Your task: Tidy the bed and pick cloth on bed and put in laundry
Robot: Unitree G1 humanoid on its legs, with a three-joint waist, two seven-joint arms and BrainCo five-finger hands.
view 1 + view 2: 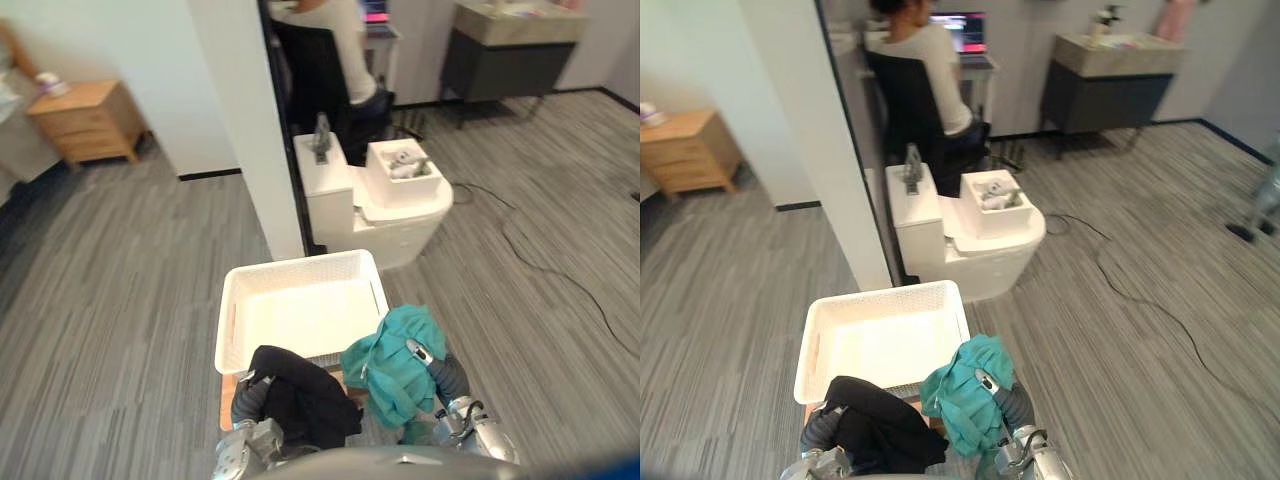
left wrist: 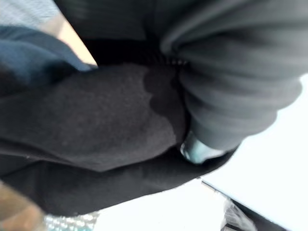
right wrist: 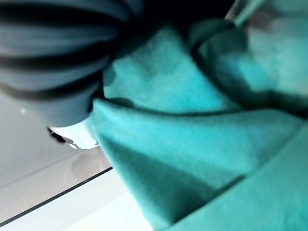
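Laundry stage, seen from the head. The left hand [image 1: 244, 402] carries a black cloth [image 1: 300, 395] draped over it; its grip is hidden and cannot be told. The right hand [image 1: 420, 352] is clamped on a teal cloth [image 1: 395, 365], one finger lying across the fabric. Both cloths hang at the near rim of the white laundry basket [image 1: 300, 266]. Beyond the basket stand a white pillar [image 1: 245, 120] and a white toilet-shaped unit [image 1: 380, 215]. Farther off are a wooden nightstand [image 1: 88, 120], a dark cabinet [image 1: 510, 55] and a seated person [image 1: 925, 60].
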